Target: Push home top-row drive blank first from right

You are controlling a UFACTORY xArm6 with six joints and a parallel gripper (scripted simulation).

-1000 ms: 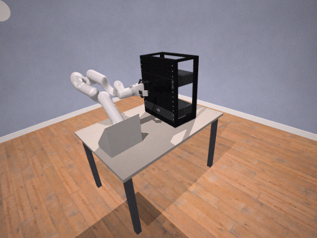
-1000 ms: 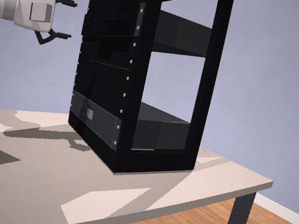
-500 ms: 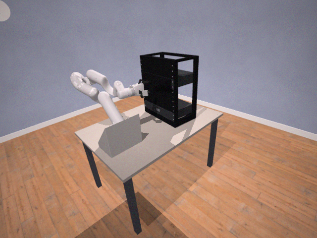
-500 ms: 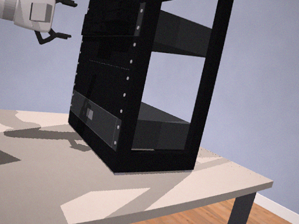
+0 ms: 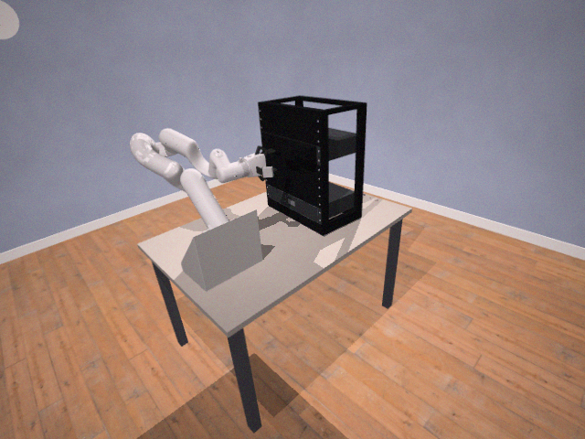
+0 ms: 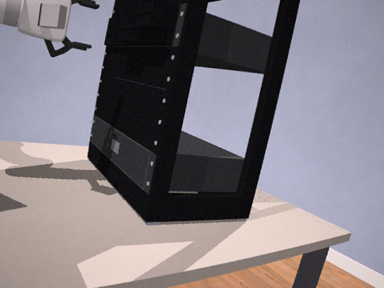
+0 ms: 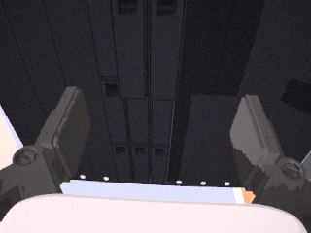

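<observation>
The black rack [image 5: 312, 160] stands on the table, its front facing the arm. The storage chassis [image 6: 143, 20] sits in its upper part. My gripper [image 6: 90, 25] is open and empty, level with the chassis front and a short gap away from it, touching nothing. It also shows in the top view [image 5: 268, 163]. In the wrist view the two fingers frame the dark chassis front, where narrow drive blanks [image 7: 139, 58] with small square marks run in rows. A plainer dark block [image 7: 210, 136] lies near the right finger. I cannot tell which blanks stand out.
A grey wedge-shaped block [image 5: 227, 250] around the arm's base stands at the table's near left. A grey-faced unit [image 6: 120, 154] sits low in the rack. The rack is near the table's far right edge [image 5: 401, 209].
</observation>
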